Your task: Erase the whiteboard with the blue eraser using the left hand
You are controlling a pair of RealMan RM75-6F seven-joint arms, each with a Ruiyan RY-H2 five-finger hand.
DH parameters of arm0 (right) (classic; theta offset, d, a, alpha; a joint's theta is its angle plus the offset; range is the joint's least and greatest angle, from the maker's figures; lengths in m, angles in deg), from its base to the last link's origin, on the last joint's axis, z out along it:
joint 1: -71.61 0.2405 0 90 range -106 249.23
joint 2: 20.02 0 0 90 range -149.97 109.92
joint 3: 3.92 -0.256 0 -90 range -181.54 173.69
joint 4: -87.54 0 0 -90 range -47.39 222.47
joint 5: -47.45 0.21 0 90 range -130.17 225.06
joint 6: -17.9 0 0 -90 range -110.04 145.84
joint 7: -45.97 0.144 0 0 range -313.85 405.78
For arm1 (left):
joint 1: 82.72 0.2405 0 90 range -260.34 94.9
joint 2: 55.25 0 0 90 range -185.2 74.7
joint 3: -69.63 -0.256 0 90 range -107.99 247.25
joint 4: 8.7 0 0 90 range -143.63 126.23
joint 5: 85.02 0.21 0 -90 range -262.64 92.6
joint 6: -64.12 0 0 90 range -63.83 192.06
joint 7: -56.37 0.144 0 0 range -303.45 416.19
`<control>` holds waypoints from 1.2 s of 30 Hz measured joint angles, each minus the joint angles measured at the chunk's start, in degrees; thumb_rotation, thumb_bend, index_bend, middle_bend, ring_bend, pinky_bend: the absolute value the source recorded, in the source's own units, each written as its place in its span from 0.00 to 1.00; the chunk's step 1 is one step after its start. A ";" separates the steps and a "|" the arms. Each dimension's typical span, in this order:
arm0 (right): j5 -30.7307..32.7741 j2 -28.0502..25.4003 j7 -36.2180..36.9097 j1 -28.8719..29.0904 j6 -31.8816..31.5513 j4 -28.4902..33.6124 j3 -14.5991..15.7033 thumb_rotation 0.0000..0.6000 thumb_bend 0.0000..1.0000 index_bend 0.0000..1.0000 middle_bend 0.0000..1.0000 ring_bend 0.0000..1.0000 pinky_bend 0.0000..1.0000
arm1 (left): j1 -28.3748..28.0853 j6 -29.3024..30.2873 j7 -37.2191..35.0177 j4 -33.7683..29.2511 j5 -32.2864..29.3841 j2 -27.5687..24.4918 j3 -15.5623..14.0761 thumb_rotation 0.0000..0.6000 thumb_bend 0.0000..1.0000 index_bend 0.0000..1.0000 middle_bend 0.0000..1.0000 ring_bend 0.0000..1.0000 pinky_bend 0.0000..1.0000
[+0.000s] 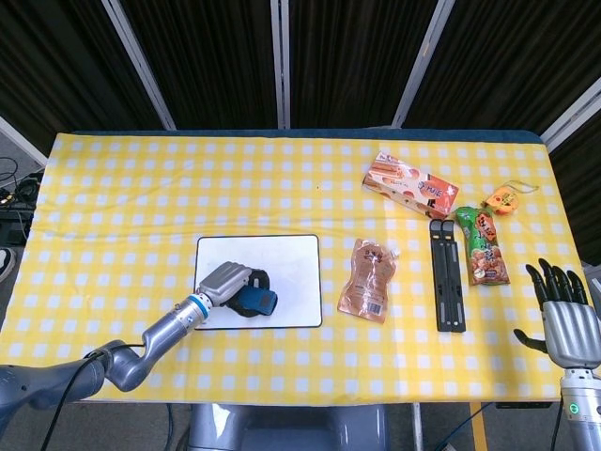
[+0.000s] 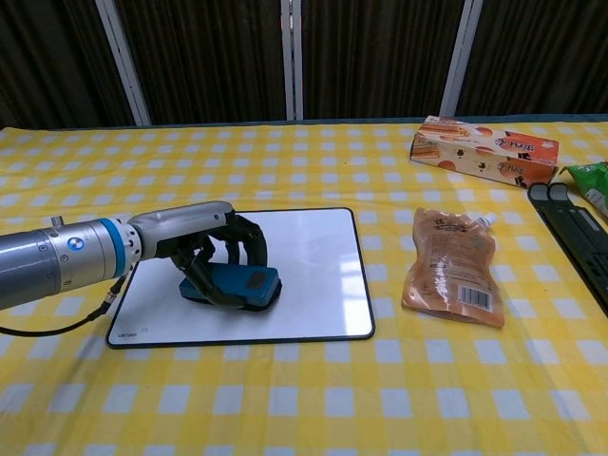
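The white whiteboard [image 1: 272,263] [image 2: 304,266] with a black rim lies flat on the yellow checked cloth, left of centre. On its lower middle sits the blue eraser [image 1: 257,301] [image 2: 239,284], and my left hand [image 1: 225,283] [image 2: 214,249] grips it from above, fingers curled over its sides, pressing it on the board. No marks show on the board. My right hand [image 1: 562,310] hangs at the table's right front corner, fingers spread, holding nothing; the chest view does not show it.
A brown pouch [image 1: 369,280] [image 2: 450,265] lies right of the board. Further right are a black folding stand [image 1: 447,275] [image 2: 576,237], a green snack bag [image 1: 485,244], an orange item [image 1: 502,199] and a snack box [image 1: 411,185] [image 2: 485,149] at the back.
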 measured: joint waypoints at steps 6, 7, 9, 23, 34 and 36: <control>-0.10 -0.02 -0.01 0.03 0.02 0.07 0.01 1.00 0.00 0.00 0.00 0.00 0.00 | 0.61 -0.43 -0.89 3.90 -2.31 0.04 0.95 1.00 0.32 0.61 0.41 0.49 0.53; -0.10 -0.01 -0.06 0.06 0.08 0.09 0.02 1.00 0.00 0.00 0.00 0.00 0.00 | 0.71 -0.38 -1.22 4.37 -2.53 -0.06 1.14 1.00 0.32 0.61 0.41 0.49 0.53; -0.09 0.02 -0.15 0.09 0.13 0.11 0.03 1.00 0.00 0.00 0.00 0.00 0.00 | 0.92 -0.11 -1.83 5.16 -2.71 -0.51 1.50 1.00 0.32 0.61 0.41 0.49 0.53; -1.03 -0.24 -0.19 -0.04 -0.49 0.98 0.28 1.00 0.00 0.00 0.00 0.00 0.00 | 3.38 1.46 -0.37 5.72 -2.64 -7.62 0.57 1.00 0.32 0.60 0.41 0.49 0.53; -2.19 -0.46 -0.43 -0.05 -1.00 1.94 0.57 1.00 0.00 0.00 0.00 0.00 0.00 | 7.35 3.07 1.61 7.54 -1.95 -10.97 -2.58 1.00 0.30 0.56 0.38 0.48 0.49; -2.34 -0.45 -0.51 -0.03 -1.04 2.03 0.61 1.00 0.00 0.00 0.00 0.00 0.00 | 7.84 3.56 1.69 7.83 -1.78 -11.06 -2.74 1.00 0.18 0.46 0.29 0.38 0.42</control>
